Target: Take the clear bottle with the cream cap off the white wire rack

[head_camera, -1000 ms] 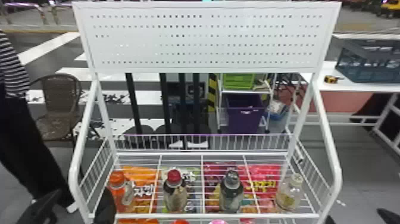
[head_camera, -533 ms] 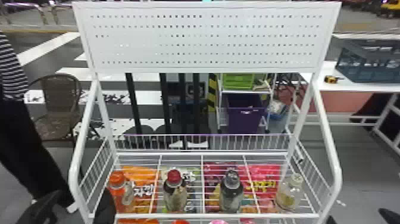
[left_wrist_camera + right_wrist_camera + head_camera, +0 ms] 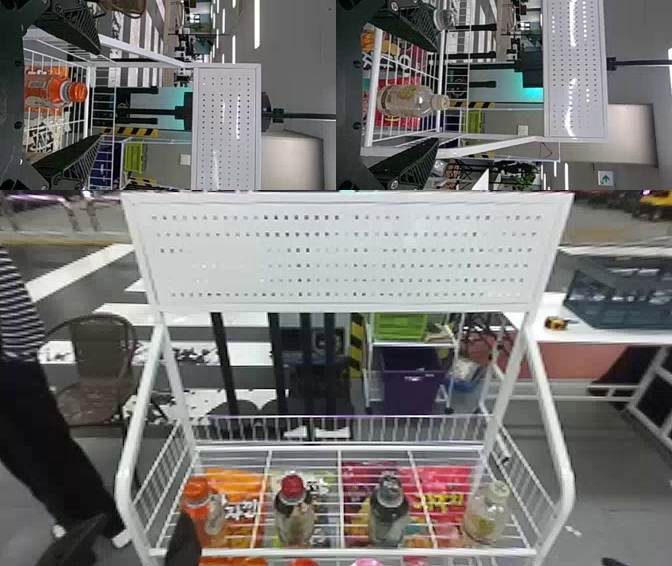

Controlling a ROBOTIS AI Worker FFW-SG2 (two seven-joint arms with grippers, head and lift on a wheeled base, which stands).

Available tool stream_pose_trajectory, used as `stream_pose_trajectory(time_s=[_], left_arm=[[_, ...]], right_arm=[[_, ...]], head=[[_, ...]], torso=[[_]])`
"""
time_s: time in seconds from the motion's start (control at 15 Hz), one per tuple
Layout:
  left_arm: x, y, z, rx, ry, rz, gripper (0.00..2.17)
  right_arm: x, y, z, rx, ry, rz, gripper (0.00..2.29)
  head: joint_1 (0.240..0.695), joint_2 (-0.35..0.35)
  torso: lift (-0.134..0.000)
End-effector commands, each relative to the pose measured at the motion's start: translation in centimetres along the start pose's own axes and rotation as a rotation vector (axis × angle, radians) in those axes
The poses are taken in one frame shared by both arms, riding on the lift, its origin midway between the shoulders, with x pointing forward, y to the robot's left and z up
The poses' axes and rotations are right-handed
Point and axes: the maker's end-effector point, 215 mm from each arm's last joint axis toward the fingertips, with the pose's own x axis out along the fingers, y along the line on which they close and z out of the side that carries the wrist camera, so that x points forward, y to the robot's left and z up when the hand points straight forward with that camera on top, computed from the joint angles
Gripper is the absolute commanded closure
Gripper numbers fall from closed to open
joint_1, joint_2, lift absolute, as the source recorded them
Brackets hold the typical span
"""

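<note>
The clear bottle with the cream cap (image 3: 484, 520) stands at the right end of the white wire rack (image 3: 345, 552), while the head view's bottom edge cuts into a pink cap (image 3: 367, 562) and hides most of the right gripper (image 3: 609, 561), its jaws wide like the left gripper's (image 3: 144, 517).

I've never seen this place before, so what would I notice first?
Probably the big white board full of little holes, standing above the white wire rack. Next, the bright orange-capped bottle at the rack's left end, in a row with three others. The bottle with the cream cap stands at the right end.
</note>
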Motion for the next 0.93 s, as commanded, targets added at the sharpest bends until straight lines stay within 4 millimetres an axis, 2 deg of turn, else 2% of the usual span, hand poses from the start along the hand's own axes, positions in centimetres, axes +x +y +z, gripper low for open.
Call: stream_pose_trajectory(time_s=[0.0, 0.2, 0.33, 0.6, 0.87], left_arm=[[-0.2, -0.8, -1.0, 0.010, 0.028, -0.008, 0.14], [-0.1, -1.9, -0.7, 0.010, 0.029, -0.024, 0.14], [-0.1, -2.9, -1.1, 0.013, 0.054, -0.040, 0.14], [0.4, -3.1, -1.3, 0.028, 0.077, -0.041, 0.14], [0.9, -3.0, -2.1, 0.045, 0.103, -0.037, 0.14]], right_arm=[[2.0, -0.1, -4.5, 0.009, 0.032, 0.002, 0.09], [4.2, -0.1, -7.7, -0.004, 0.009, 0.010, 0.10], [5.8, -0.5, -9.0, -0.006, -0.014, 0.003, 0.11], [9.3, -1.2, -10.4, -0.012, -0.037, -0.012, 0.11], [12.7, -1.4, -10.6, -0.011, -0.041, -0.017, 0.11]], head=[[0.499, 0.000], [0.499, 0.000], [0.499, 0.000], [0.499, 0.000], [0.499, 0.000]], torso=[[0.000], [0.000], [0.000], [0.000], [0.000]])
